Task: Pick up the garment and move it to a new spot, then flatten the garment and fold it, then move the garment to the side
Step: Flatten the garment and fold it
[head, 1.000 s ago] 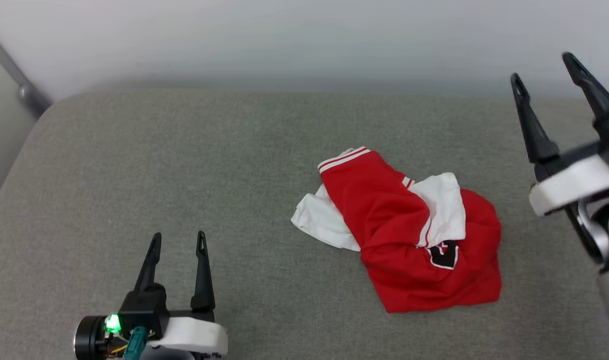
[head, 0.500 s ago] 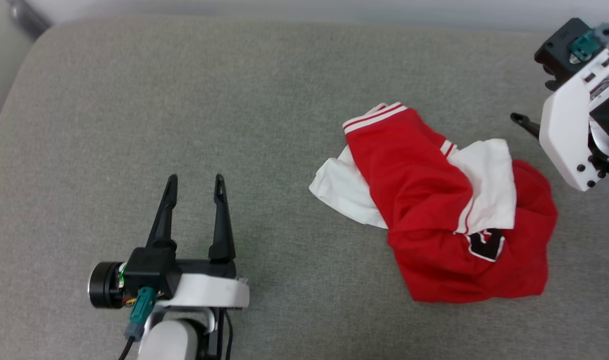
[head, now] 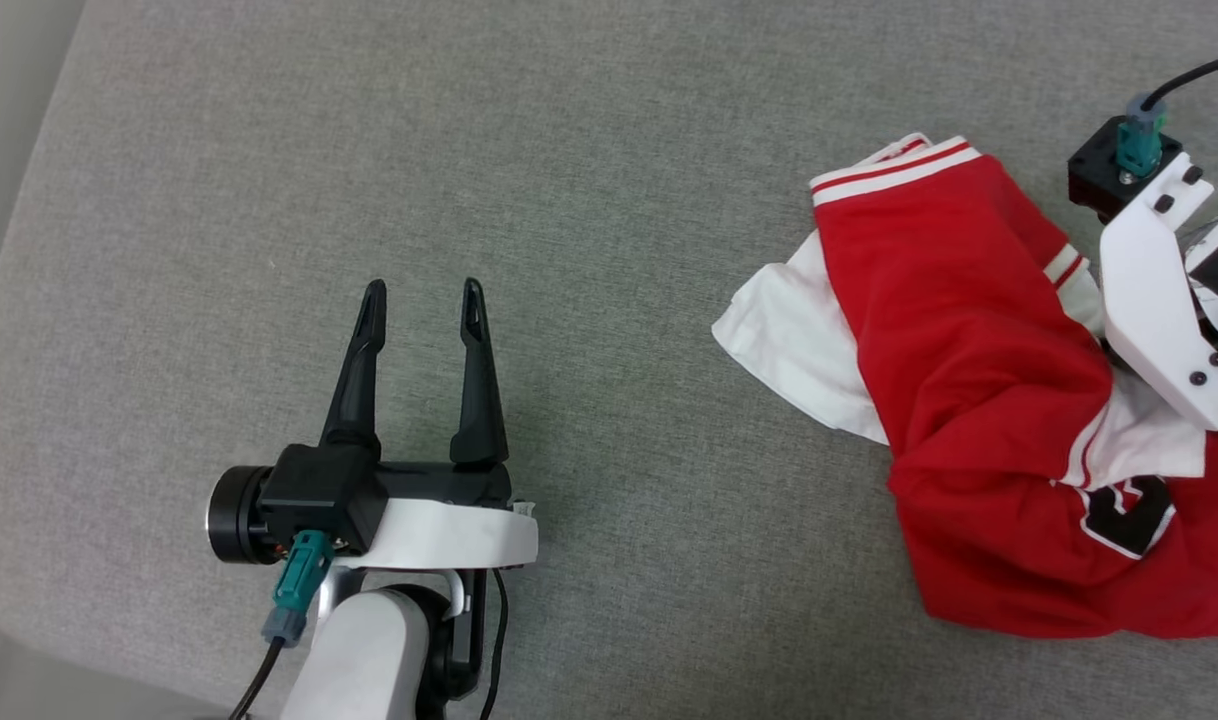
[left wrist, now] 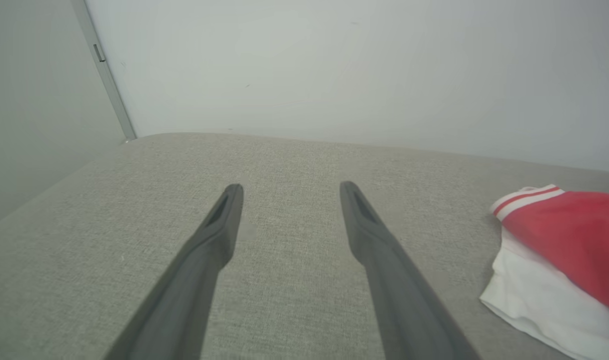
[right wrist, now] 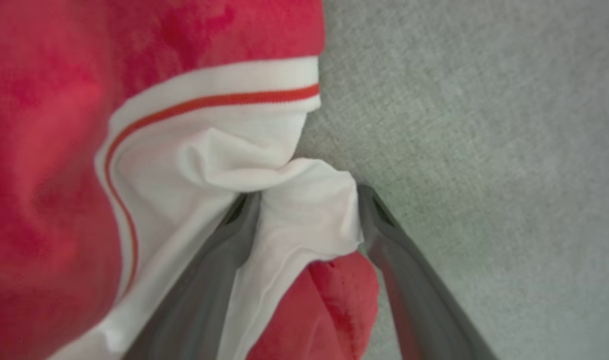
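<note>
The garment [head: 959, 330] lies crumpled on the grey cushion at the right of the head view, red with white sleeves, striped trim and part of a black number. My right gripper [right wrist: 304, 200] points down into its far right side; its fingers stand open astride a raised white sleeve fold [right wrist: 304, 220]. From the head camera the right arm's white wrist mount [head: 1159, 300] covers those fingers. My left gripper [head: 423, 290] hovers open and empty over bare cushion, well left of the garment [left wrist: 569, 235].
The grey fabric cushion [head: 609, 150] stretches wide between my left gripper and the garment. Its rounded left edge [head: 9, 200] drops off at the far left. A pale wall [left wrist: 334, 65] with a metal strip [left wrist: 107, 80] rises behind the cushion.
The head camera has tilted down and swung, shifting the whole picture. My right gripper turned from pointing forward to pointing down and came onto the garment's right side. The garment keeps its shape.
</note>
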You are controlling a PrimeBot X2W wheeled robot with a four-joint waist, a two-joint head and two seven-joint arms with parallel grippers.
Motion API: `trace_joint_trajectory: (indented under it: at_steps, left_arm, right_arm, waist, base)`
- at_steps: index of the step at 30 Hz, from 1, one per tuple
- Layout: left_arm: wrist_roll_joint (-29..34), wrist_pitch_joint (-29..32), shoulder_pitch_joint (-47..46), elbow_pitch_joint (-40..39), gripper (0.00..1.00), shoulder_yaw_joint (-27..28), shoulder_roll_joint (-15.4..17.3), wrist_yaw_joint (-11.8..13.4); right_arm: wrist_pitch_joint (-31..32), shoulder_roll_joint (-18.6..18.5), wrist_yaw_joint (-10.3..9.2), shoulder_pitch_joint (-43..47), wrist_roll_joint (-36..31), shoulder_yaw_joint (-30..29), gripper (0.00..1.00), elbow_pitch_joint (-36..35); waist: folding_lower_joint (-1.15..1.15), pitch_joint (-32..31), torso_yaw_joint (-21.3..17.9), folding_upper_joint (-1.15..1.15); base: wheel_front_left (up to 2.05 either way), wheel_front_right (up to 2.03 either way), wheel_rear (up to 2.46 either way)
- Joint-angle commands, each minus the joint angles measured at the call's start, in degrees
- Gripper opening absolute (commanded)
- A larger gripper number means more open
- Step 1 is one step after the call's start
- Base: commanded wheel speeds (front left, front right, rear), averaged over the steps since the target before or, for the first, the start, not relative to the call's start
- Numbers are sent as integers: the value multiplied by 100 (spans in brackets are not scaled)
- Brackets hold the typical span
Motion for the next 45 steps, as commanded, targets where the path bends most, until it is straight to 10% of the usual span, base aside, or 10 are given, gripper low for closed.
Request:
trace_joint_trajectory:
  at_steps: [1,4,5,6,15,27,37,39,45]
  left_arm:
    - [-28,-15,-81,-18,100,-13,-8,19]
    - [-22,-15,-86,-5,100,1,-8,48]
    - [-19,-15,-74,12,100,16,-8,56]
    - [-7,-15,-53,30,100,41,-8,62]
    - [174,-15,290,166,100,343,-7,-9]
    - [344,-15,604,246,100,639,-6,-236]
    - [538,-15,648,473,100,737,-6,-425]
    - [584,-15,699,539,100,786,-6,-467]
    - [713,-15,647,780,100,1018,132,-637]
  right_arm:
    - [31,8,-3,268,48,271,100,96]
    - [-114,-65,-3,274,114,516,100,98]
    - [-237,-58,-3,241,149,536,21,97]
    - [-341,-40,-3,190,188,540,0,119]
    - [-1838,-141,-5,-248,401,331,0,263]
    - [-3058,-1382,-5,1090,1065,123,0,670]
    - [-3866,-918,-4,2604,1414,144,0,1888]
    - [-4151,-778,-4,2589,1369,-6,100,2012]
    - [-5363,-665,-5,2371,768,-511,100,2305]
  waist:
    - [-1,58,55,0]
    - [-1,55,52,0]
    - [-1,31,38,0]
    - [-1,-6,16,0]
    - [-1,-639,-421,0]
    - [-1,-930,-1000,0]
    - [-1,-1064,-1109,0]
    - [-1,-1180,-1148,0]
    - [-1,-1620,-1300,0]
  base:
    - [0,0,0]
    - [0,0,0]
    - [0,0,0]
    - [0,0,0]
    - [0,0,0]
    - [0,0,0]
    - [0,0,0]
    - [0,0,0]
    - [0,0,0]
